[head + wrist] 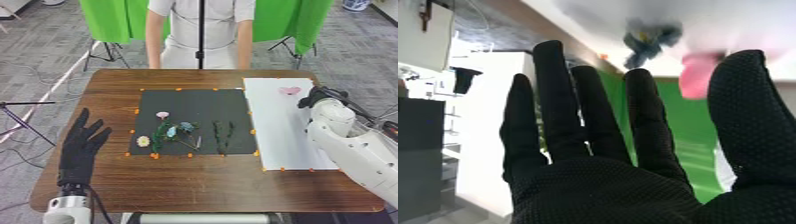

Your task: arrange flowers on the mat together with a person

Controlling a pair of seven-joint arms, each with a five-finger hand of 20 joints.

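The left hand (82, 150) is over the table's (213, 192) left edge, the right hand (327, 95) by the white sheet's (298, 135) far right corner, both with fingers straight and apart. Flowers (172, 131) lie toward the dark mat's (191, 100) near left corner, 2 green stems (219, 136) nearer its right

Around the dark, matt mat (191, 101), the brown wooden counter (209, 185) looked smooth; beside the mat lay a smooth white sheet (282, 125). Matt black fabric, rough-textured, covered the right hand (327, 95).

No lettering, labels, numbers or signs can be read in the head view or the right wrist view.
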